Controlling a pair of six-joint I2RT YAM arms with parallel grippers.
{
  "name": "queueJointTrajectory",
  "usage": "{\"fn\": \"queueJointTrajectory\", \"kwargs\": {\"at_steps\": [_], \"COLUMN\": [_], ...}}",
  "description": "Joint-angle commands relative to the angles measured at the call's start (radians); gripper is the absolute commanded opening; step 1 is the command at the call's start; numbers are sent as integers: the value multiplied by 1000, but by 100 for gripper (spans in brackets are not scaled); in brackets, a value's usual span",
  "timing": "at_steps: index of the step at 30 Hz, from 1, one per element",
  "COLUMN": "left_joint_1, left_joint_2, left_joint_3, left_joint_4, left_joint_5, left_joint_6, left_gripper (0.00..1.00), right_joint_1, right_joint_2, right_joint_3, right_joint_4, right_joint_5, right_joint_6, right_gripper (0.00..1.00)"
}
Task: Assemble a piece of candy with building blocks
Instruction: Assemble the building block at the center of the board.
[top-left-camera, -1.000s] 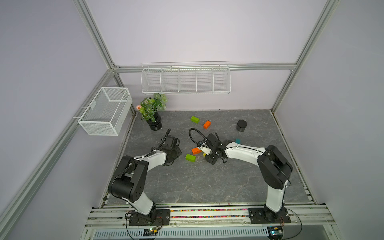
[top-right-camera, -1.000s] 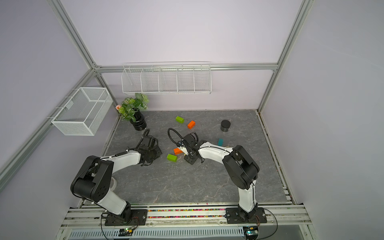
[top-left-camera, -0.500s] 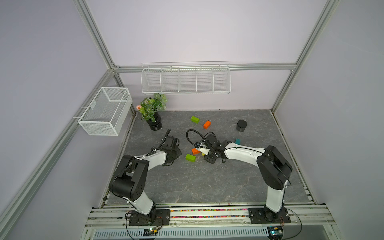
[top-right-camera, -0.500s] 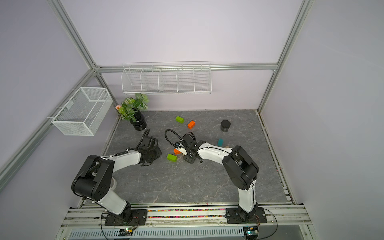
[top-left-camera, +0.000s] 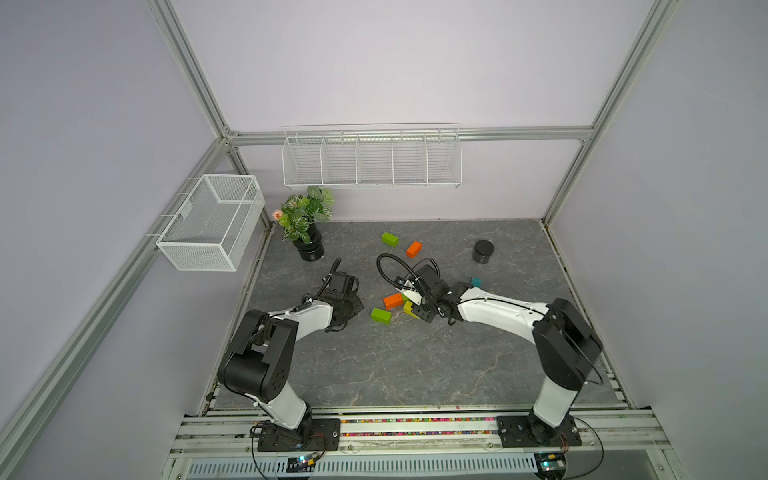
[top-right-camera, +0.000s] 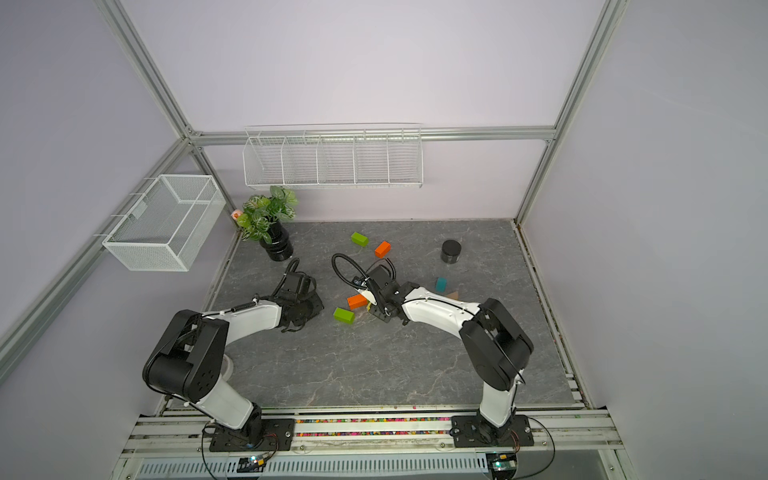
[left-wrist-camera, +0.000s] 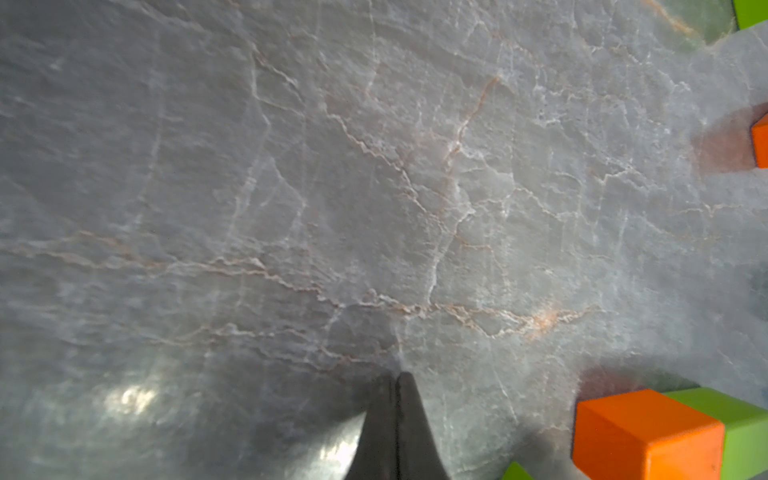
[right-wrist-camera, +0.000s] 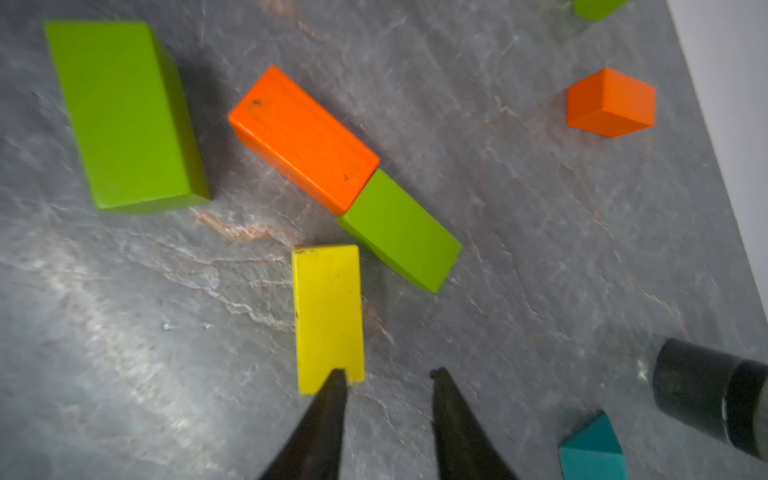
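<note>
No piece of candy is in view; the building blocks lie loose. In the right wrist view a yellow brick (right-wrist-camera: 328, 316) lies flat just ahead of my right gripper (right-wrist-camera: 388, 374), which is open and empty; one fingertip (right-wrist-camera: 338, 380) overlaps the brick's near end. An orange brick (right-wrist-camera: 303, 137) and a green brick (right-wrist-camera: 401, 230) touch end to end beyond it. A bigger-looking green brick (right-wrist-camera: 124, 112) lies apart. My left gripper (left-wrist-camera: 392, 376) is shut on nothing, low over bare table. In a top view the teal triangle (top-right-camera: 441, 284) and tan triangle (top-right-camera: 453, 295) lie behind the right arm.
A second orange brick (top-left-camera: 414, 249) and a green brick (top-left-camera: 390, 238) lie farther back. The black round jar (top-left-camera: 483, 251) stands at the back right, a potted plant (top-left-camera: 307, 224) at the back left. Wire baskets (top-left-camera: 370, 160) hang on the walls.
My right gripper has shifted slightly at the block cluster and its jaws have widened slightly. The left arm has not moved.
</note>
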Motion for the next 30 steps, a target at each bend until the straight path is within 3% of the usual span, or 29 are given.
{"fn": "queueJointTrajectory", "kwargs": {"at_steps": [1,3,8,10,17,30], "left_joint_1": [9,10,10,11,16,20], "left_joint_2": [14,21,36,33,33,39], "left_joint_3": [15,16,17,18,19,24], "left_joint_4": [-2,4,9,9,2,-5], "left_joint_5": [-4,3,10,11,12,12], "left_joint_6": [0,-1,-1,1,4,6], "left_gripper": [0,0,0,0,0,0], "right_joint_1": [5,6,7,7,5,-21], "right_joint_2": [-96,-104,-66,-28,87,173], "right_joint_3": [12,15,3,1,-12,14], "right_joint_4": [-28,-54,-64,-69,-66,-97], "right_joint_5": [-120,-211,-479,-527,-547,-396], "right_joint_6": [95,146,265,293,326,321], "right_gripper": [16,7,7,7,7,7]}}
